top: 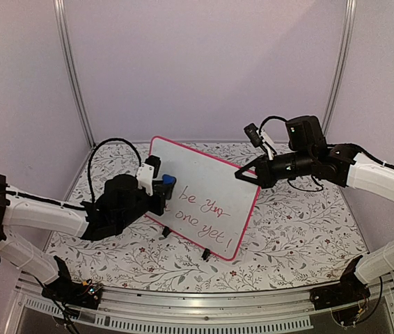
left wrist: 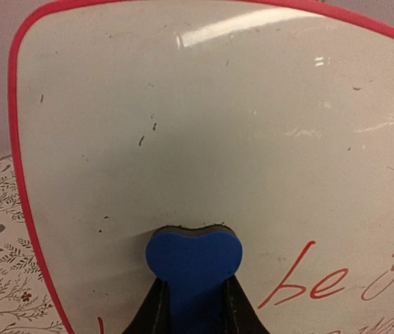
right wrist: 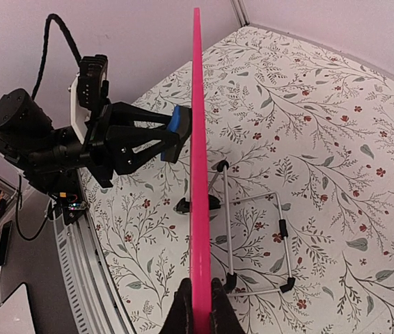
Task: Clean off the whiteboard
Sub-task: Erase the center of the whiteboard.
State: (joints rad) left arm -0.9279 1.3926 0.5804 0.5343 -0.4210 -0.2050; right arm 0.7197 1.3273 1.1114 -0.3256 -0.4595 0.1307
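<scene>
1. Overhead, the whiteboard [top: 200,167] stands upright on its long edge on the floral table cover [top: 301,229]. Its long axis runs diagonally from far left to near right, and its written face is turned toward my bases. My left arm reaches in low from the left with the forearm nearly level. My left gripper [top: 162,186] is closed on the blue eraser [top: 168,179], which is pressed against the board's left half, just above the red writing [top: 204,209]. My right arm comes in from the right, bent at the elbow, and my right gripper [top: 247,175] is pinched on the board's upper right edge.

2. Next, from the left wrist, the board [left wrist: 218,125] fills the frame face-on, with its pink frame [left wrist: 26,209] curving down the left side. My left gripper [left wrist: 197,309] has both fingers [left wrist: 156,313] clamped on the sides of the eraser [left wrist: 193,257]. The eraser's top is touching the glossy surface, left of the word "be" [left wrist: 315,282].

3. Last, from the right wrist, the board [right wrist: 197,174] shows edge-on as one thin pink vertical line. It runs straight up from between my right gripper [right wrist: 198,316] fingers [right wrist: 182,319], which are shut tight on its rim. The wire stand [right wrist: 253,236] props the board from behind on the right. On the left, my left gripper [right wrist: 166,139] holds the eraser [right wrist: 175,125] tilted, with only its top edge against the board's face.
</scene>
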